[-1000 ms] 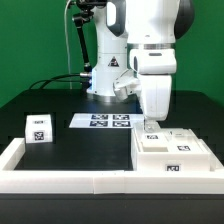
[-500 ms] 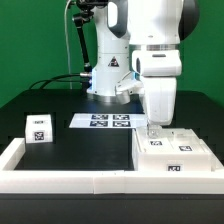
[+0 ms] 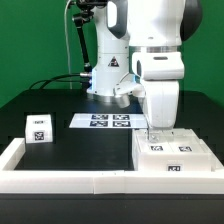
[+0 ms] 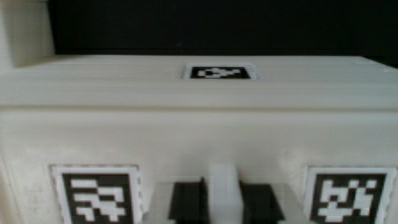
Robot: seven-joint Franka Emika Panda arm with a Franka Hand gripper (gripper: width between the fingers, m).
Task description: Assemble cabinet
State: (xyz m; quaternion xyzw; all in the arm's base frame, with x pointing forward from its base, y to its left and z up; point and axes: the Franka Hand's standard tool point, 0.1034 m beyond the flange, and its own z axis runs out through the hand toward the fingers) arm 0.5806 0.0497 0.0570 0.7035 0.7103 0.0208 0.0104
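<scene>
The white cabinet body lies at the exterior view's right, in the corner of the low white border frame, with tags on its upper face. My gripper reaches straight down onto its far left part. In the wrist view the cabinet body fills the frame, and my gripper has its two dark fingers close together, with a thin pale strip between them. A small white insert piece with two tags stands alone at the exterior view's left.
The marker board lies on the black table behind the middle. The low white border frame runs along the front and left side. The arm's base and cables stand at the back.
My gripper has shifted a little toward the exterior view's front, staying low on the cabinet body. The insert piece and the marker board have not moved.
</scene>
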